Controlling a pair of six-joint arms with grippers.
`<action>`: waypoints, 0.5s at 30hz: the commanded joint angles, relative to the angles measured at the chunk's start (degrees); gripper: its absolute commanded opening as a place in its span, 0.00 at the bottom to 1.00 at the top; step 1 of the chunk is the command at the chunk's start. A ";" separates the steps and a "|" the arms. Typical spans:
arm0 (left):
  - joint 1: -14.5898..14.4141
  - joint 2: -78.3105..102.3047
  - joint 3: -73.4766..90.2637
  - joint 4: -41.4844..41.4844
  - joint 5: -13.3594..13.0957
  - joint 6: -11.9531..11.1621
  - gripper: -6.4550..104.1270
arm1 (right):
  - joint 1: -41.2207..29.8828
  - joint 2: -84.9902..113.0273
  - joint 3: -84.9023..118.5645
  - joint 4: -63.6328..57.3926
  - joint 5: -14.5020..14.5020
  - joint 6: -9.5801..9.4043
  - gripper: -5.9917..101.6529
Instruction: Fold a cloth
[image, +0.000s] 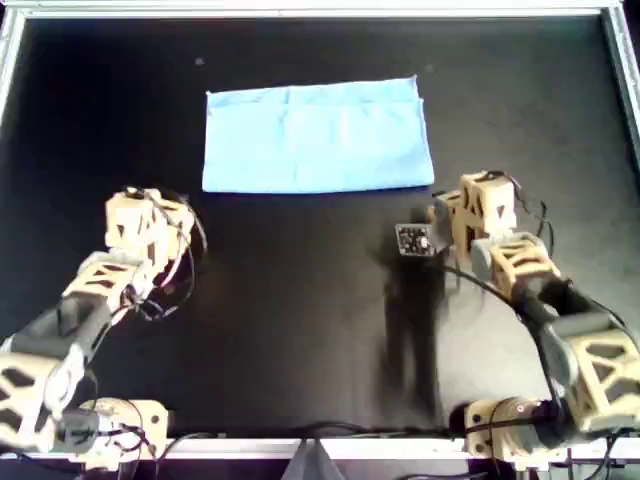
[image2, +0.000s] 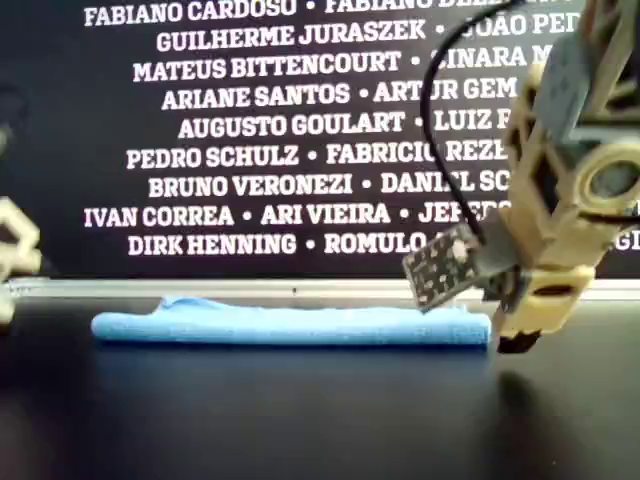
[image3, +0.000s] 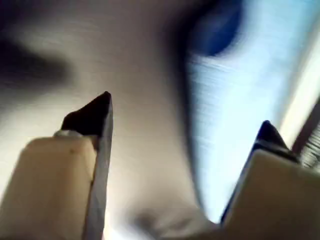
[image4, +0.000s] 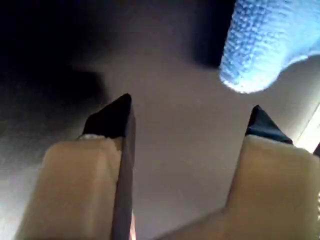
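Observation:
The pale blue cloth (image: 318, 137) lies flat as a wide rectangle at the far middle of the black table, and it shows as a low blue strip in the exterior view (image2: 290, 327). My first gripper (image: 150, 205) is open and empty, off the cloth's near left corner in the overhead view. Its blurred wrist view (image3: 186, 112) shows the cloth (image3: 240, 100) beside the jaws. My second gripper (image: 478, 190) is open and empty just off the cloth's near right corner, low over the table (image2: 515, 340). Its wrist view (image4: 190, 104) shows that corner (image4: 270, 40) ahead, apart from the fingertips.
A metal frame (image: 300, 10) rims the black table (image: 300, 320). A small camera board (image: 414, 240) sticks out beside the second gripper. A dark wall with white names (image2: 250, 130) stands behind the table. The arm bases (image: 110, 425) sit at the near edge.

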 joint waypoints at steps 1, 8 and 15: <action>-2.29 -3.87 -5.71 -1.58 -0.26 0.26 0.96 | 0.18 0.00 -6.06 0.09 0.09 0.44 0.90; -3.34 -14.41 -16.26 -1.58 -0.53 -0.53 0.96 | 0.18 -3.25 -9.84 0.26 0.35 0.35 0.90; -3.34 -15.47 -17.75 -1.58 -0.53 -0.53 0.96 | 0.18 -9.67 -20.65 8.09 0.35 0.35 0.90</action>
